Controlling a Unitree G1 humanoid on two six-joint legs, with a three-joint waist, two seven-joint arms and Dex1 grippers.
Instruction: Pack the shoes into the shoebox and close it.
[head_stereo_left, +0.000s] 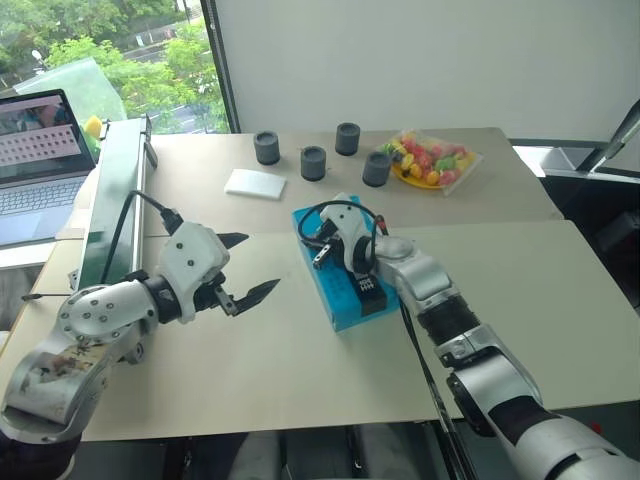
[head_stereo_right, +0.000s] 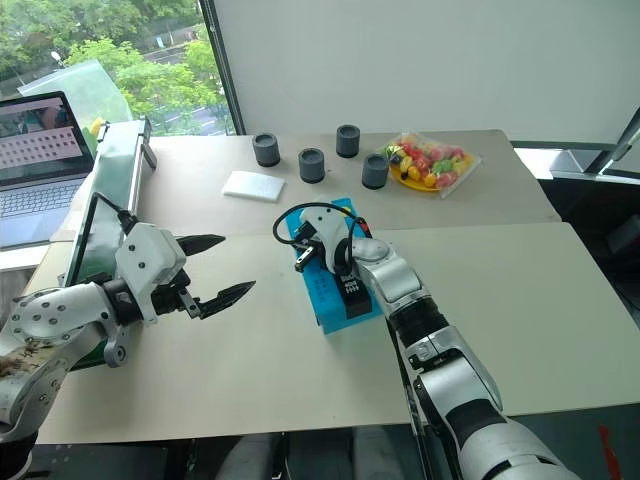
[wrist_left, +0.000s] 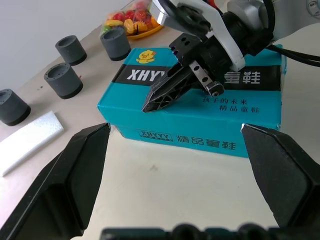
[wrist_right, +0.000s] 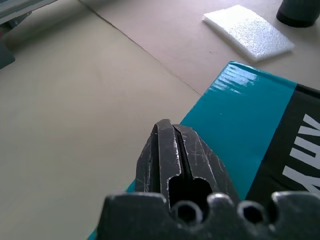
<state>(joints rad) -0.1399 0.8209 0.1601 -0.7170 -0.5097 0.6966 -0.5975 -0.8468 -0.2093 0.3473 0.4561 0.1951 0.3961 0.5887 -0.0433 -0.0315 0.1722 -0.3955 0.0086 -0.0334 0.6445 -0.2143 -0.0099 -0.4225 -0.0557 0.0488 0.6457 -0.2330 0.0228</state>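
Note:
The shoebox (head_stereo_left: 332, 292) is a turquoise box with a black band, lying on the table with its lid down. The shoes are hidden from view. My right gripper (head_stereo_left: 320, 257) is shut, with nothing between its fingers. It hangs low over the lid near the box's left long edge (wrist_right: 250, 115), and I cannot tell whether it touches the lid. My left gripper (head_stereo_left: 262, 261) stands open on the box's left, a short way off. Its fingers point at the box's side (wrist_left: 200, 132), where the right gripper (wrist_left: 150, 104) also shows.
Several dark grey cups (head_stereo_left: 313, 162) and a flat white pad (head_stereo_left: 255, 183) stand behind the box. A bag of colourful toy fruit (head_stereo_left: 430, 160) lies at the back right. A laptop (head_stereo_left: 40, 160) and a long green panel (head_stereo_left: 110, 195) are at the left.

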